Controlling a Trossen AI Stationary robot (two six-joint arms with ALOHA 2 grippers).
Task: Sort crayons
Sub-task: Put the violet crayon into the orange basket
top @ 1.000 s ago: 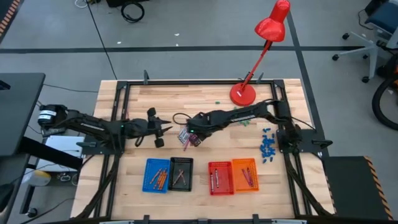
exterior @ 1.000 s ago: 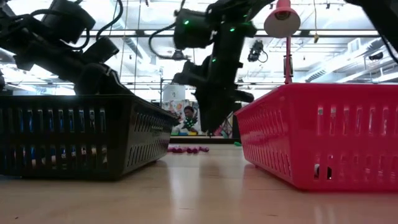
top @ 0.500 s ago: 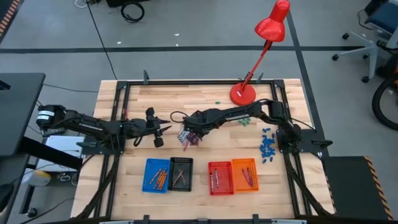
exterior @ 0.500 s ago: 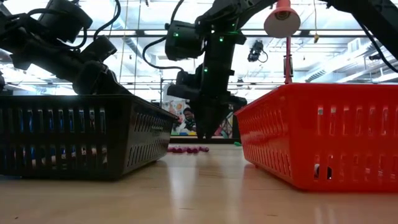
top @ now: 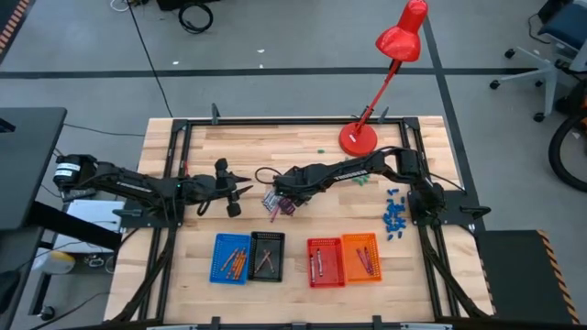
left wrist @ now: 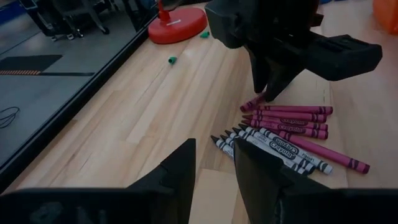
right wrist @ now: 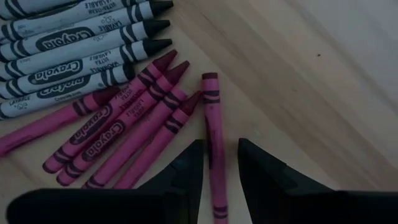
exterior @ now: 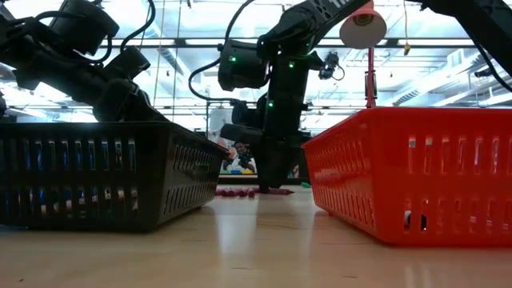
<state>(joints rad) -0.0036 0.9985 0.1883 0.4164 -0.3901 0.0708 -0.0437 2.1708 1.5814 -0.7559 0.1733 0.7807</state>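
The right end effector (top: 278,194) is low over the middle of the worktop (top: 303,147), just above a loose group of crayons (top: 279,203). In the right wrist view its two fingers (right wrist: 186,167) stand a little apart, and one magenta crayon (right wrist: 212,143) lies flat on the wood in the gap between them. The fingers are on both sides of this crayon; I cannot tell if they already touch it. It lies just beside the other magenta crayons (right wrist: 118,134), a bit turned away from them, and the grey-white crayons with black tips (right wrist: 74,37) lie in a row next to those.

The left end effector (top: 237,194) waits near the same group, on the left side of the worktop, with its fingers (left wrist: 180,171) slightly spread and nothing between them. In its wrist view the crayon group (left wrist: 283,134) is ahead of it, with the right end effector (left wrist: 267,93) standing over the far magenta ones.

Four small baskets stand in a row at the front edge: blue (top: 218,259), black (top: 255,240), red (top: 314,280) and orange (top: 347,243). Each one has some crayons inside. A red lamp (top: 359,137) stands at the back.
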